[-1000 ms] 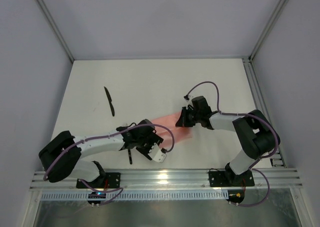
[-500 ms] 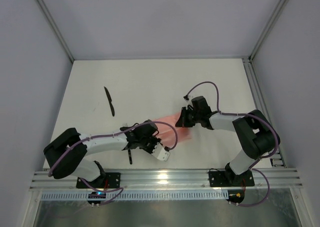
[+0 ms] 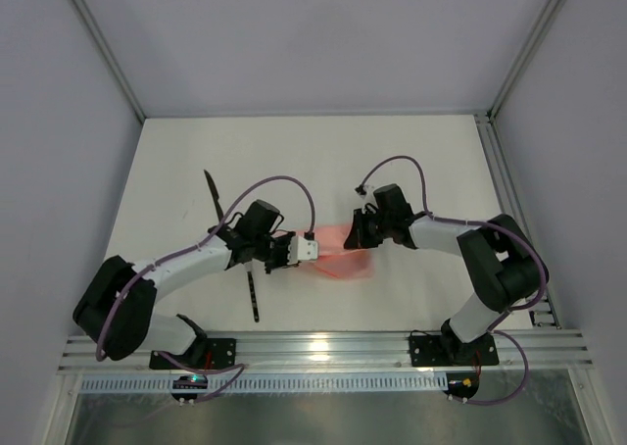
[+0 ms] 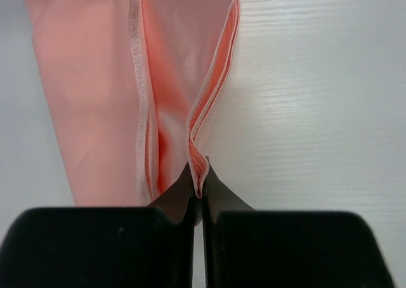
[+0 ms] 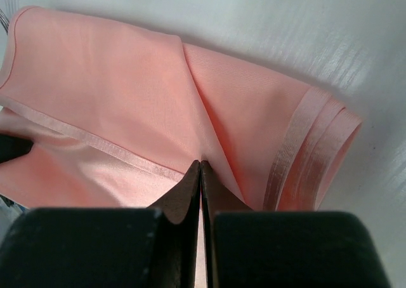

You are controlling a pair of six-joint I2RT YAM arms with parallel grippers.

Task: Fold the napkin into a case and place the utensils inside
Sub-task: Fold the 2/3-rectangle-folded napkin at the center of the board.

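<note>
Pale-pink napkin lies at mid-table, already folded into a narrow strip of several layers that spans the gap between the two arms. Left gripper is clamped onto a hemmed edge at its end of the strip. Right gripper is pinched tight on a ridge of cloth at the opposite end.

Judgement: the two opposed holds keep the layers taut and aligned, so the next fold can go over without the stack slipping.

Fork lies on the table just beside the left arm, and the knife lies farther back-left. Both are apart from the cloth and not yet needed.

The top view gives the layout and the utensils, but not the pinches. The left wrist view shows a doubled hem tenting up into closed fingers. The right wrist view shows stacked satin-edged layers at the rolled end, with a pleat running into its closed fingers.
</note>
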